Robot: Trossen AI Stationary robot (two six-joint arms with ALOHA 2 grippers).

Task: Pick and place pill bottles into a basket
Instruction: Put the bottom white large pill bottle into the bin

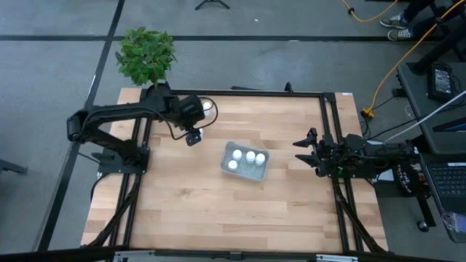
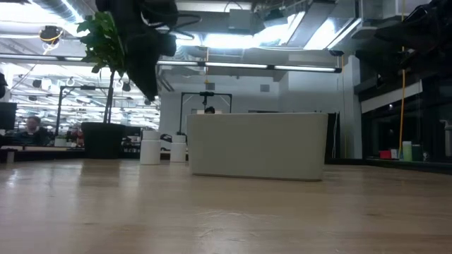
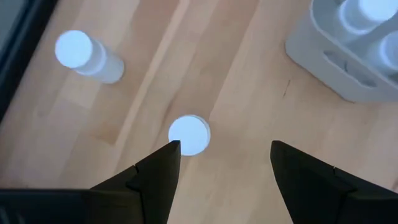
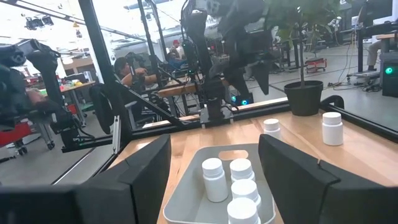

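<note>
The grey-blue basket (image 1: 245,161) sits mid-table with several white pill bottles (image 4: 231,182) standing in it. It also shows in the left wrist view (image 3: 339,68) and the low view (image 2: 258,144). Two more white bottles stand on their bases on the wood near the far left: one (image 3: 189,134) lies below my left gripper, the other (image 3: 84,55) farther off. My left gripper (image 3: 224,149) is open and hangs well above the table (image 2: 141,42), touching nothing. My right gripper (image 4: 214,149) is open and empty at the right edge (image 1: 306,149), facing the basket.
A black plant pot (image 4: 305,96) with a green plant (image 1: 145,54) stands past the table's far left corner. Black frame rails (image 1: 331,145) run along the table's left, far and right sides. Bare wood (image 1: 218,211) lies between the basket and the near edge.
</note>
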